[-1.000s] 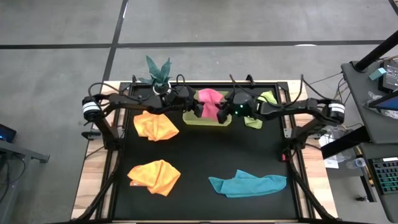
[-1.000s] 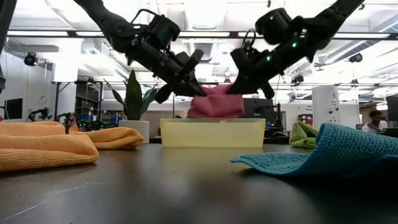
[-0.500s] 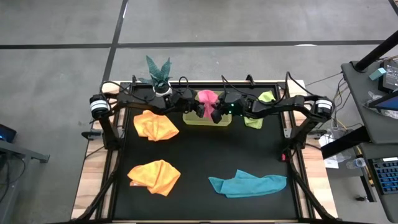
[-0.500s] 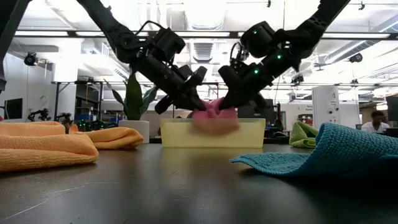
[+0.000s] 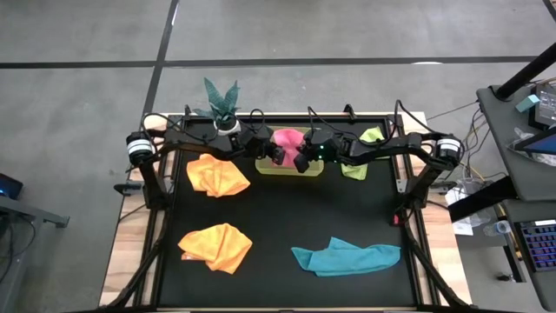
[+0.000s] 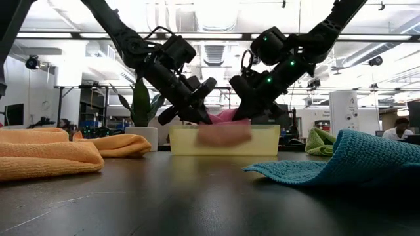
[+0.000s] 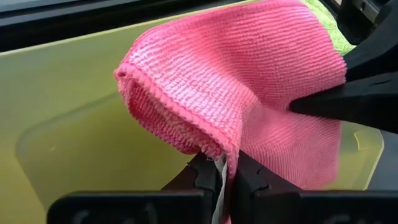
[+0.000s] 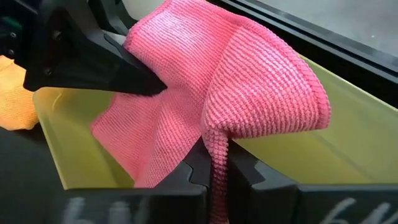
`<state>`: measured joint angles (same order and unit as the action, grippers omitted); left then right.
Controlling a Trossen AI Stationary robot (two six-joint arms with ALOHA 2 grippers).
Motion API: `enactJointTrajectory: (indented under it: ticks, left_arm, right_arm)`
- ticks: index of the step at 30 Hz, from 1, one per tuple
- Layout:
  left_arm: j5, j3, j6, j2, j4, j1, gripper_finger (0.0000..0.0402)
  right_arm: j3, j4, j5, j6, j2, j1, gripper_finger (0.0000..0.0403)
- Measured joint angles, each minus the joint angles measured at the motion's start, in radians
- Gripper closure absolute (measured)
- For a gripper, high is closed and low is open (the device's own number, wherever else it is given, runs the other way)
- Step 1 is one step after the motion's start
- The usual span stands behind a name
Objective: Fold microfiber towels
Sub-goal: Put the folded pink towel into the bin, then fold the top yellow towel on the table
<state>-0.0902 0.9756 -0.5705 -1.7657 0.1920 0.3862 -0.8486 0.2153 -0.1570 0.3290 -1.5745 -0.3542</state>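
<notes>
The folded pink towel (image 5: 287, 138) hangs between my two grippers over the translucent yellow-green bin (image 5: 271, 168) at the table's far middle. Its lower part is down inside the bin (image 6: 223, 134). My left gripper (image 5: 277, 155) and my right gripper (image 5: 301, 160) are both shut on it, one at each end. Two orange-yellow towels (image 5: 217, 176) (image 5: 215, 246) lie crumpled at the left. The teal towel (image 5: 346, 256) lies at the near right. The lime green towel (image 5: 354, 169) lies right of the bin. My left gripper pinches the pink towel's folded left end (image 7: 219, 155) between its two fingers, several layers together. The fingers slant down from the table's left. The towel bulges past them and sags into the bin (image 7: 74, 143). My right gripper pinches the pink towel's folded right end (image 8: 216, 146) between its two fingers, several layers together. The fingers slant down from the table's right. The towel arches above the fingers and hangs down into the bin (image 8: 311, 158).
A potted plant (image 5: 221, 98) stands at the far edge, left of the bin. The table's black top (image 5: 287, 217) lies bare between the towels. A desk with equipment (image 5: 521, 104) stands beyond the right edge.
Both grippers have gone down, drawing closer together, still shut on the pink towel. The towel has sunk from above the bin's rim to partly inside the bin.
</notes>
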Motion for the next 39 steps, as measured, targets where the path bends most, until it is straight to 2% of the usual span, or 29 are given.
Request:
enactJointTrajectory:
  ticks: [6, 13, 19, 27, 34, 39]
  left_arm:
    - [0.0, 0.0, 0.0, 0.0, 0.0, 0.0, 0.0356]
    - [0.001, 0.0, -0.001, 0.0, -0.001, 0.0, 0.0285]
    - [0.002, 0.0, 0.0, 0.0, -0.001, 0.003, 0.0247]
    - [0.002, 0.0, 0.0, 0.0, -0.016, 0.006, 0.0232]
    - [0.007, 0.0, 0.018, 0.005, -0.017, 0.006, 0.0232]
    - [0.008, 0.0, 0.055, 0.052, -0.017, -0.018, 0.0233]
  right_arm:
    - [0.0, -0.002, 0.0, 0.0, 0.0, 0.0, 0.0375]
    - [0.0, -0.017, 0.0, 0.009, 0.0, 0.0, 0.0314]
    - [0.0, -0.063, -0.001, 0.012, 0.001, -0.002, 0.0268]
    - [0.001, -0.092, -0.002, 0.01, 0.027, -0.013, 0.0244]
    - [0.001, -0.101, 0.0, -0.017, 0.072, -0.012, 0.0243]
    - [0.002, -0.153, 0.0, -0.041, 0.141, 0.02, 0.0252]
